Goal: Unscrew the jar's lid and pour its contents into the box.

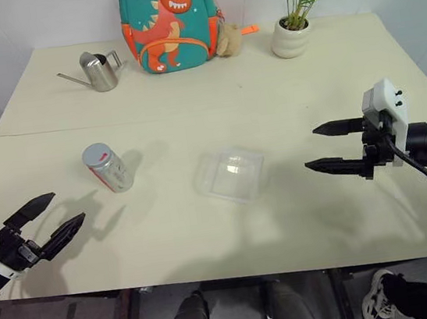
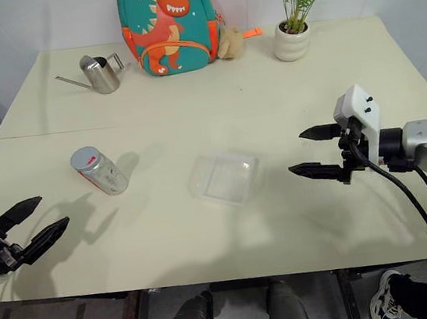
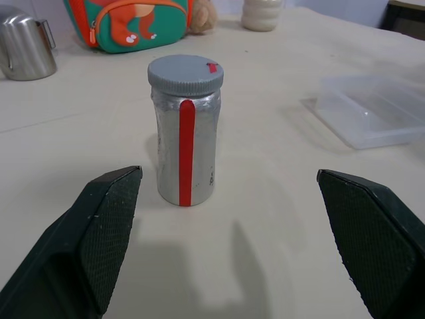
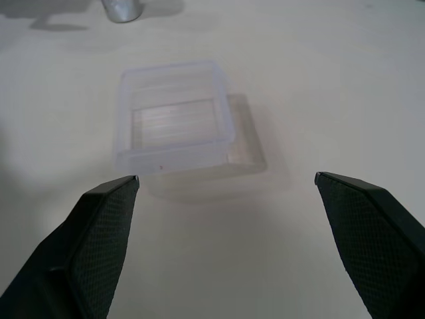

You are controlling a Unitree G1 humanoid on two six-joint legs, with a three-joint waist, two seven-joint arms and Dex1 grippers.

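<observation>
With both the left gripper point(image 1: 46, 225) and right gripper point(image 1: 331, 146) wide apart and empty, the upright jar point(image 1: 107, 168), lid point(image 1: 96, 154) on, may tip if pushed sideways.

Two black pointy fingers on each gripper point(image 1: 331, 146), rough and bumpy inside. White block with small dark screws on top. Silver arm, black cable.

We see bare cream tabletop point(image 1: 285, 103) between the upright silver jar point(image 1: 108, 168) and the shallow transparent plastic box point(image 1: 231, 174), wide enough for passage.
</observation>
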